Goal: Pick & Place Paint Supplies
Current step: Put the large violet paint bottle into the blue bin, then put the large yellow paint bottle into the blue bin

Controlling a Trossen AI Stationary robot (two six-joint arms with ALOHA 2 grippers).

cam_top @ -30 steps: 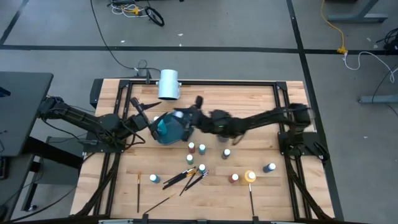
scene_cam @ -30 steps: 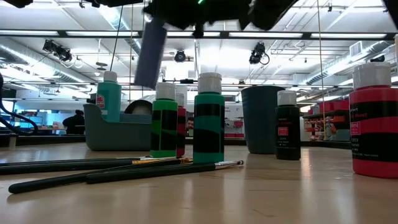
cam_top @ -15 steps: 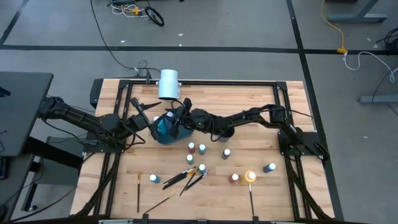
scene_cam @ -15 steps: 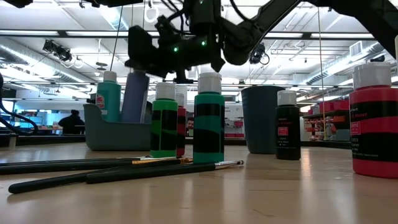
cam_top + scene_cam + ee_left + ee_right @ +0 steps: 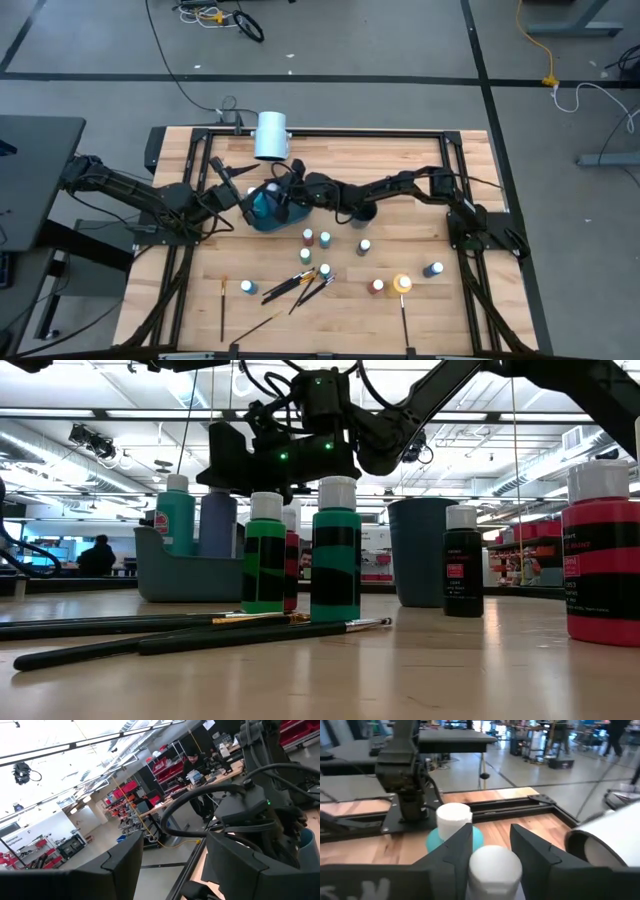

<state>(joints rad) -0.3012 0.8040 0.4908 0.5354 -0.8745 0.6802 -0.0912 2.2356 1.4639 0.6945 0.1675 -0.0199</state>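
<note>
High view, table [image 5: 420,170]: wooden top inside a dark rail frame; bare wood shows between the far rail and the right arm, and along the near left edge
White cylinder [image 5: 271,135]: lies on the far edge, just behind the bin
Right arm: stretches from the right rail across the middle of the table to the bin
Left arm: comes in over the left rail and stops beside the bin
Bin [image 5: 258,215]: teal, left of centre, with both arms meeting at it
Right gripper [image 5: 280,195]: above the bin, straddling the white cap of a grey-blue bottle [image 5: 217,523] that stands upright inside; whether it clamps the cap cannot be told
Left gripper [image 5: 235,183]: at the bin's left rim, spread wide with nothing in it
Teal bottle [image 5: 176,515]: upright in the bin, beside the grey-blue one
Loose bottles [image 5: 325,239]: scattered upright on the near half, apart from each other; the blue one [image 5: 435,269] stands nearest the right rail
Paintbrushes [image 5: 300,285]: a crossed cluster at near centre, with single ones [image 5: 222,305] towards the near edge
</note>
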